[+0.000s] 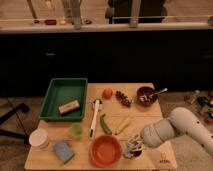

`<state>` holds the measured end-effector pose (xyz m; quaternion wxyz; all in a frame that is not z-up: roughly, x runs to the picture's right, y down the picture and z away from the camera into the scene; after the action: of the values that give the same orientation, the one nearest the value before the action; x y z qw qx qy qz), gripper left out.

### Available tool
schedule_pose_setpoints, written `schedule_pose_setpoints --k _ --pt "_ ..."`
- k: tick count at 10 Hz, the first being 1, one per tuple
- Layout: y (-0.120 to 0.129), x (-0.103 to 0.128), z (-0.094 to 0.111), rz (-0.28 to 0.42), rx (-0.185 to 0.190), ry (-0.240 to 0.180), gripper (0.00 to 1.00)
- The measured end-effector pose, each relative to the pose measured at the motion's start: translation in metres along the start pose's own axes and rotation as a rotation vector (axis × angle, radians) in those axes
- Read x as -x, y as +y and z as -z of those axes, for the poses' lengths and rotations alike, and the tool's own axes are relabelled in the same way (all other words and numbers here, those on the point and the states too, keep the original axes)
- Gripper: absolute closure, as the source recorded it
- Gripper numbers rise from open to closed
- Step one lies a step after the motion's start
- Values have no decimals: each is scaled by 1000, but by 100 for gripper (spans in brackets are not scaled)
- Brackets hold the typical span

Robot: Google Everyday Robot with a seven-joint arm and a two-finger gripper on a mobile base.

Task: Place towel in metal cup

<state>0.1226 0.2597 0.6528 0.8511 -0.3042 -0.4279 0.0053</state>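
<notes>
Across the crowded desk [142, 112] the blue towel [63, 151] lies front-left, well apart from the gripper [132, 146], its state impossible to tell, at what seems the metal cup [131, 152] beside the orange bowl [105, 150]; reaching over could topple either

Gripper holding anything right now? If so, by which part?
Cannot tell. The gripper sits low, right of the orange bowl, against a greyish object; any hold is hidden.

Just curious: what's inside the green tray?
One tan block lies in the green tray; what's beneath it is hidden. The hand is over the table's near right corner.
</notes>
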Motion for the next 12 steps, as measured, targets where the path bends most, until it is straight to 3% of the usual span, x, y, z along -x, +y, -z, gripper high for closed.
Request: schedule_pose_setpoints --k 7,10,12 --pt "5 -9 2 -29 -8 -9 99" --pt "6 -12 1 -59 1 -19 81" --pt "6 -13 0 -77 4 -25 57"
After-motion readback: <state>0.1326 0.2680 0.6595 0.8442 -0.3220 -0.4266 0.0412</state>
